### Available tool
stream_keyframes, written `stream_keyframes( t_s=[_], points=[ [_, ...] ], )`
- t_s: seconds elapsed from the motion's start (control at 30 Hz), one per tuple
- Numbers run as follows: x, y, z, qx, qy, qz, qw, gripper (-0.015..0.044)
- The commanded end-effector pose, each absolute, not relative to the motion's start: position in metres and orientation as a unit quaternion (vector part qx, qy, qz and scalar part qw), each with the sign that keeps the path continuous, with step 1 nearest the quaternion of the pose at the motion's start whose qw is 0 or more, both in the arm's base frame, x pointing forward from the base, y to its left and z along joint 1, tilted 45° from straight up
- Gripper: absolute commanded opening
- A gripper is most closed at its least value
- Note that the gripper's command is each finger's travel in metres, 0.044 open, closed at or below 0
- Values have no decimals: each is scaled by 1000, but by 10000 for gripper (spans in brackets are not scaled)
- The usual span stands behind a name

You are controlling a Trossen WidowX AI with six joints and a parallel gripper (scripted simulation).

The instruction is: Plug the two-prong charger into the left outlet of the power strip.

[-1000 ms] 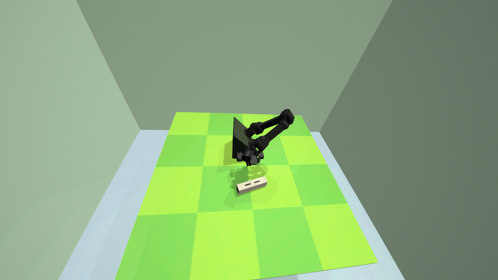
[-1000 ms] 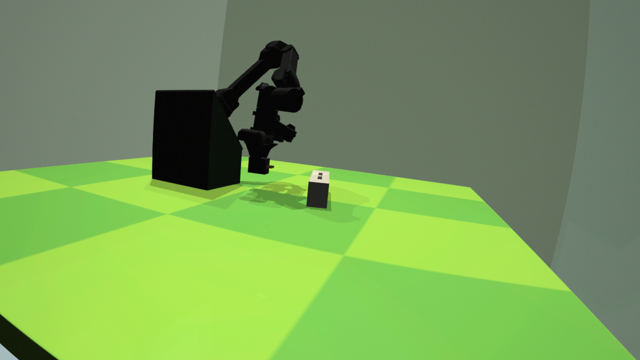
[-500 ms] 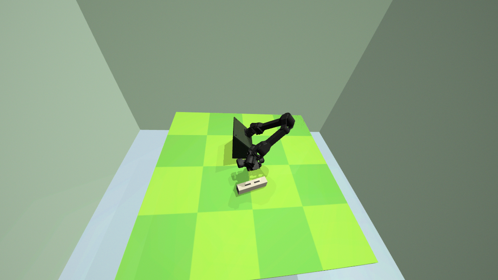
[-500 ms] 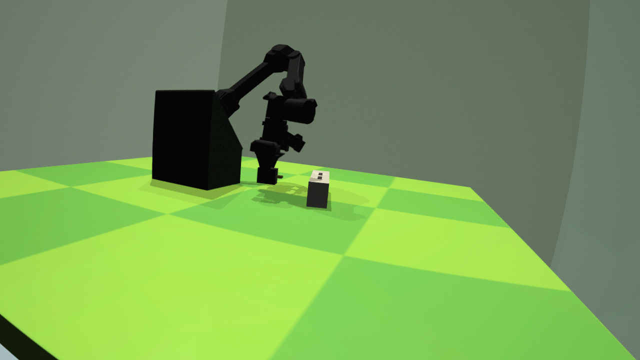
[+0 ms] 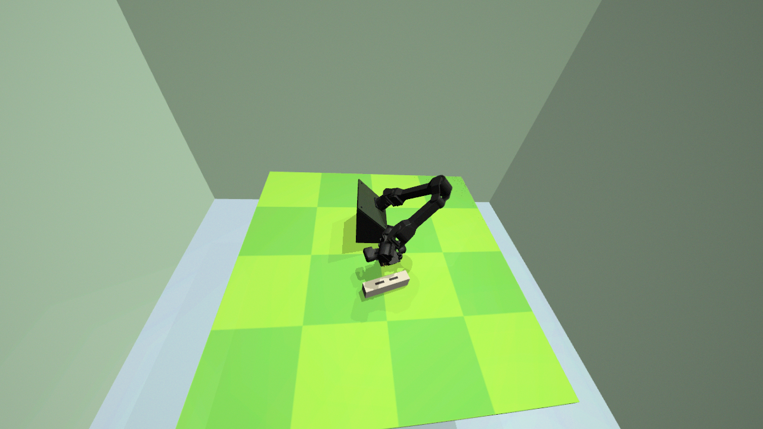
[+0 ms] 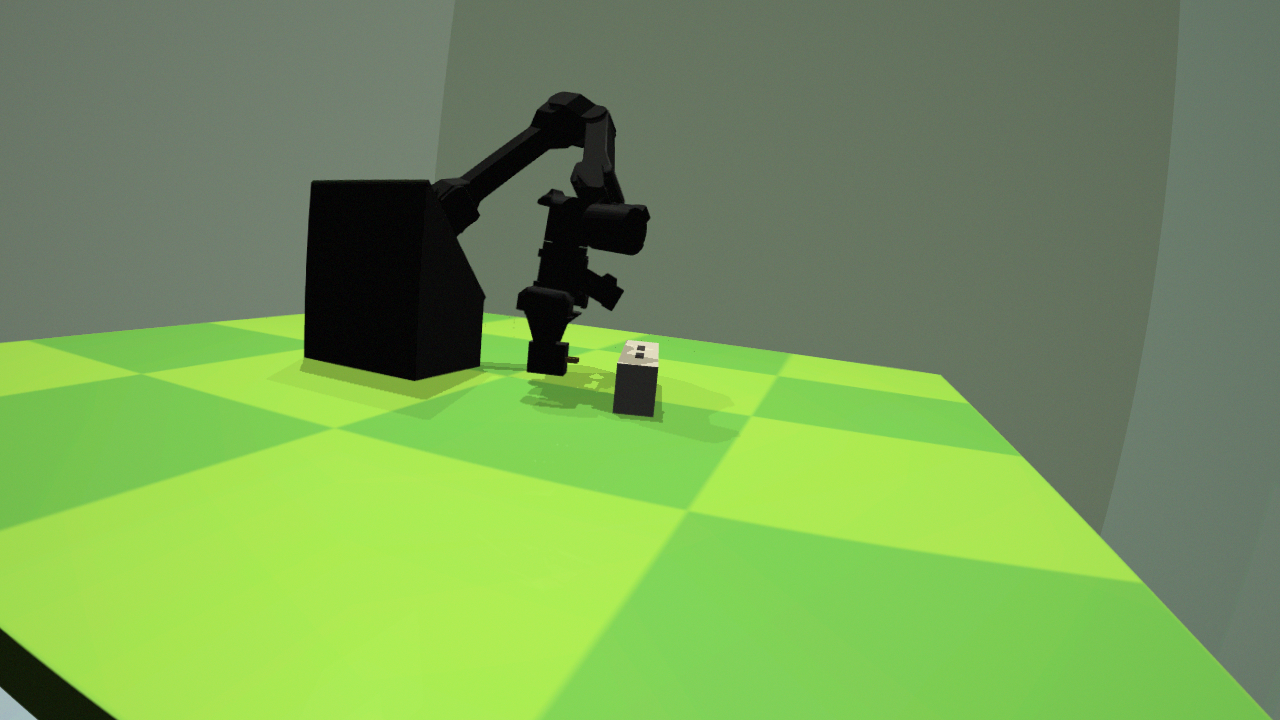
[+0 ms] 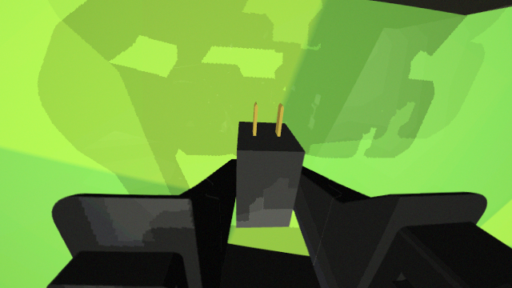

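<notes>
My gripper (image 5: 385, 261) (image 6: 547, 358) (image 7: 261, 166) points down and is shut on the charger (image 7: 262, 172), a dark box between the two fingers. Two gold prongs (image 7: 267, 120) (image 6: 573, 360) stick out of its front face. In the exterior view they point sideways towards the power strip and the charger is above the surface, short of the strip. The power strip (image 5: 403, 276) (image 6: 635, 391) is a pale-topped block with dark sides. Its top has two dark outlets, one at left (image 5: 379, 282) and one at right (image 5: 393, 277) in the top view. The fingers mostly hide the charger's body in the top and exterior views.
The black wedge-shaped base (image 5: 368, 232) (image 6: 362, 277) stands behind the gripper. The arm (image 5: 418, 215) (image 6: 510, 156) arches above it. A green checkered surface (image 5: 341, 352) (image 6: 375, 555) lies under everything. A dark shape (image 7: 448, 5) crosses the wrist view's top right edge; I cannot tell what it is.
</notes>
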State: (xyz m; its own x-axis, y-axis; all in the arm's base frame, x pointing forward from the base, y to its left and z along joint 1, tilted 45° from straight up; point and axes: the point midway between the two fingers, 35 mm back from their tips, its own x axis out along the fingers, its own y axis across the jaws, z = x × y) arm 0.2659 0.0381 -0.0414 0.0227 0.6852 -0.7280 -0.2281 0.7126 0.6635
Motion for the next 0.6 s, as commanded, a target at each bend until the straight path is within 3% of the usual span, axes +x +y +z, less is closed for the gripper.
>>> stream_keyframes(
  t_s=[0.0, 0.57],
  points=[
    [273, 38, -39, 188, 613, 330, 692, 0],
    [295, 42, -35, 184, 611, 334, 694, 0]
  ],
)
